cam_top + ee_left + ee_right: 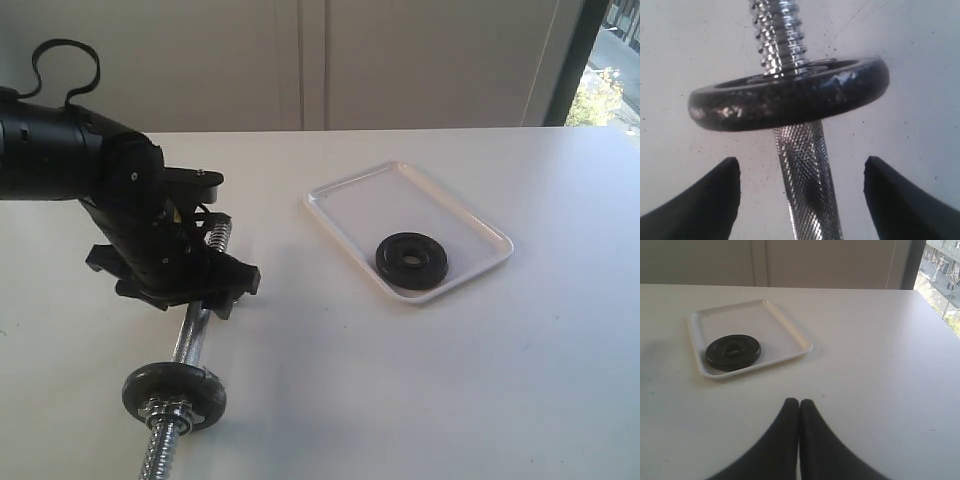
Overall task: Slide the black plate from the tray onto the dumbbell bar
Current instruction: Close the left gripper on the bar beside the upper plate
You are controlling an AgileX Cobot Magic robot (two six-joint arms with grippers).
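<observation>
The small round glossy black plate [411, 260] lies flat inside the flat white plastic tray [400, 195], near the tray's front rim and well apart from the slim chrome dumbbell bar [193, 335], which rests on the white surface [450, 380] on the left. A duller grey-black disc [175, 393] already sits on the bar's near end. The bar's far threaded end [218, 232] looks free.

The left fingers [710, 200] are released. They stand wide on either side of the knurled shaft without touching it. The right fingers [785, 440] are clenched together with nothing between them, hovering over bare surface short of the tray.

The plate is probably cast metal: dense for its size, rigid, and unlikely to be damaged. Its gloss suggests a slippery skin, and lying flat it gives the fingers little edge. A sound hold would likely put one finger down the centre hole and the other outside the raised ring, pinching the wall between them. Pinching across the full width risks the plate slipping out. The tray looks light and may skid or tip if the plate is dragged against its low rim.
</observation>
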